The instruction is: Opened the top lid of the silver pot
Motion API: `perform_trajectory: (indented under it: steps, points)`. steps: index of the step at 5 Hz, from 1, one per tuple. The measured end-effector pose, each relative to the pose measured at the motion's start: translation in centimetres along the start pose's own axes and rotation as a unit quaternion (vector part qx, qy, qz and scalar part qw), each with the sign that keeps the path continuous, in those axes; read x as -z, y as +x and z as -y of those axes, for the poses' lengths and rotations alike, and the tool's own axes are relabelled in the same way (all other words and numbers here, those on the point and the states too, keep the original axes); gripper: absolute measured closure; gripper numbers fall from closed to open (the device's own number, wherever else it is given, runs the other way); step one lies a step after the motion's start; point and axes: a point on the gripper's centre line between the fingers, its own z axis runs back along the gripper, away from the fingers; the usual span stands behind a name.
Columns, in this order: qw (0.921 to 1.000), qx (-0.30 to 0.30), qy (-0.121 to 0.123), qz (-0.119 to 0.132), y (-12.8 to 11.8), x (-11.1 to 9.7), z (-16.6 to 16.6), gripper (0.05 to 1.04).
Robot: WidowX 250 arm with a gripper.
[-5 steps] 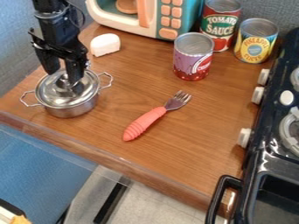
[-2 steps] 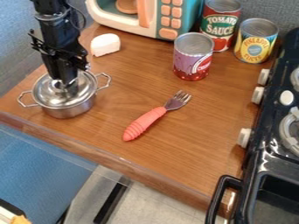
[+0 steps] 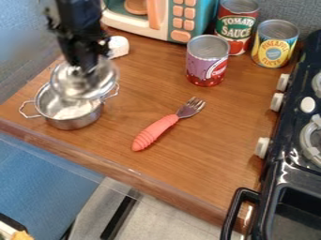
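Over the left part of the counter hangs my black gripper [image 3: 85,65], shut on the knob of the pot's lid. The shiny metal lid [image 3: 94,86] is held off the pot, tilted, above its back right part. Below it the silver pot [image 3: 72,123] stands upright on the counter with its inside partly in view, and something whitish shows at its bottom. The lid hides the pot's back rim, and the gripper covers the knob.
A white block [image 3: 118,47] lies behind the gripper, near the toy microwave [image 3: 162,18]. A fork [image 3: 156,131] with a coral handle lies mid-counter. Three cans, the nearest purple and red [image 3: 205,65], stand at the back. The black stove [image 3: 294,159] is at the right.
The gripper has closed on the lid's knob and moved up and slightly right. The lid has come off the pot with it, uncovering part of the inside.
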Motion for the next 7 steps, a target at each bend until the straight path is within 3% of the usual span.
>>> perform_trajectory:
  steps: [1, 3, 4, 6, 7]
  points:
    - [0.9968, 0.071, -0.018, 0.03, 1.0, -1.9, 4.7, 0.806]
    - [0.9857, 0.165, -0.035, -0.001, 1.0, -0.4, 13.0, 0.806]
    - [0.9787, 0.201, -0.038, -0.019, 0.5, 1.1, 15.1, 0.806]
    - [0.9718, 0.224, -0.062, -0.04, -0.6, 3.4, 16.2, 0.806]
    - [0.9712, 0.227, -0.067, -0.033, -0.9, 3.9, 16.4, 0.806]
